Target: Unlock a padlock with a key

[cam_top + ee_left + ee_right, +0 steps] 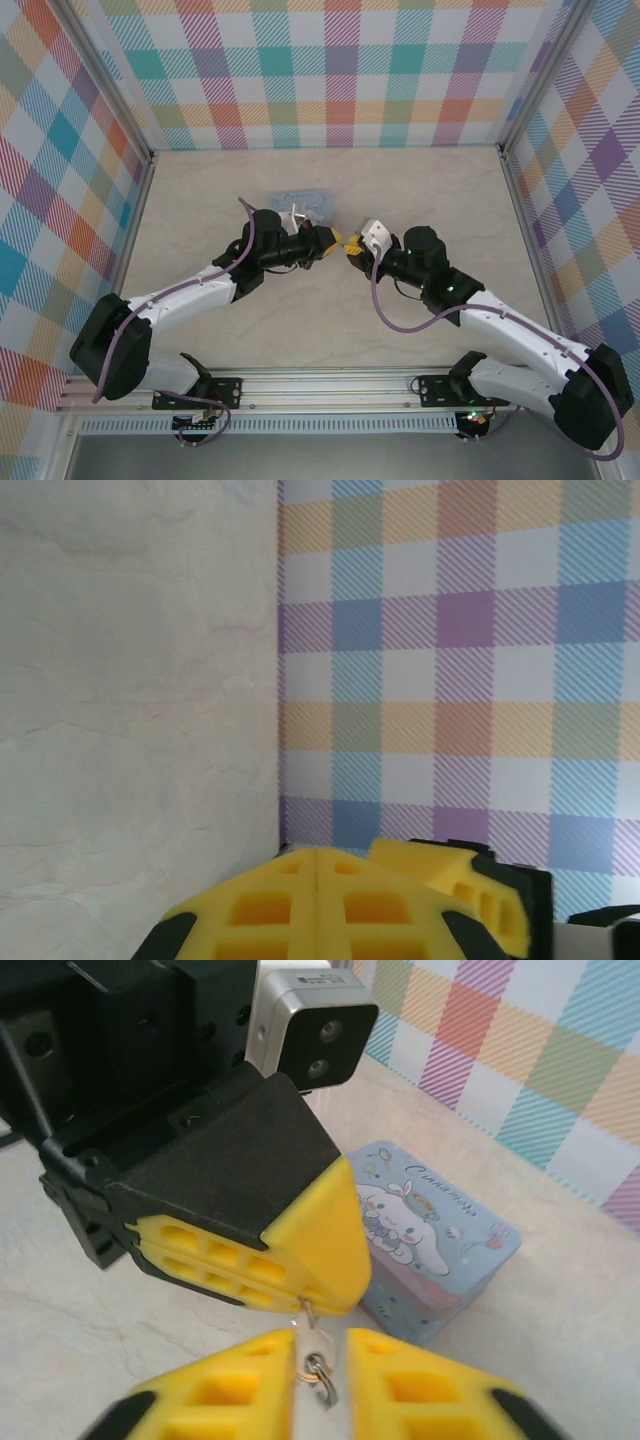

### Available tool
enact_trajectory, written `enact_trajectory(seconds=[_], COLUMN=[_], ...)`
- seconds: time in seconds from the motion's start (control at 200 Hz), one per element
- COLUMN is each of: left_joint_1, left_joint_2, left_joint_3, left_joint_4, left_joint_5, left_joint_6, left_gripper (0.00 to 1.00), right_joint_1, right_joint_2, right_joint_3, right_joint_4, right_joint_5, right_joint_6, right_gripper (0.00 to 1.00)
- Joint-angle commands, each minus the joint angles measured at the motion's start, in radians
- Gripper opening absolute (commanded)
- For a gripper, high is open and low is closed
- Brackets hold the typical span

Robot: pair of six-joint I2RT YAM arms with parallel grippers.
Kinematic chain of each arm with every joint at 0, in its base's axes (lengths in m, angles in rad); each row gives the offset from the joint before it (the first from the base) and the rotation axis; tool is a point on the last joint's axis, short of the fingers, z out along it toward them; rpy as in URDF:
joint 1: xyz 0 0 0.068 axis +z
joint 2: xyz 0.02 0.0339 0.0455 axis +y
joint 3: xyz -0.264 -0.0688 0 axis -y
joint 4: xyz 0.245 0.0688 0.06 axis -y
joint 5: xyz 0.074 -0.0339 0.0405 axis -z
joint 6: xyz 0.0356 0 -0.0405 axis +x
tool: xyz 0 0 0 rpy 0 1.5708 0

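Observation:
My right gripper [320,1338] is opening around the key [319,1352], whose pale head and small split ring show between the yellow pads. The key's slim stem [308,1312] runs up into the tips of my left gripper [322,1300], which is shut. The stem's end is hidden inside those pads, where it enters. In the top view the left gripper [333,239] and right gripper [352,246] meet tip to tip above the table. In the left wrist view the left gripper [316,856] has its pads pressed together, with a right finger [440,868] beside them.
A pale blue cartoon tin [430,1235] stands on the table just behind the grippers, and in the top view the tin [305,203] sits behind the left wrist. Checked walls [330,70] close in the marble-look table [440,190] on three sides.

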Motion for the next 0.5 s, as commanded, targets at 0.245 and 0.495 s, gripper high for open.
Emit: enact_trajectory(seconds=[0.245,0.495], left_joint_1=[-0.012,-0.012], left_joint_2=[-0.103,-0.090], left_joint_3=[0.270,0.434], left_joint_4=[-0.565,-0.791], left_joint_5=[-0.016,0.126], left_joint_6=[0.793,1.136], left_gripper=[0.00,0.00], right_joint_1=[-0.200,-0.324], right_joint_2=[-0.147,-0.066], right_joint_3=[0.003,-0.004], right_joint_4=[-0.076,0.223], right_joint_5=[-0.384,-0.784], right_joint_6=[0.381,0.766], right_gripper=[0.62,0.71])
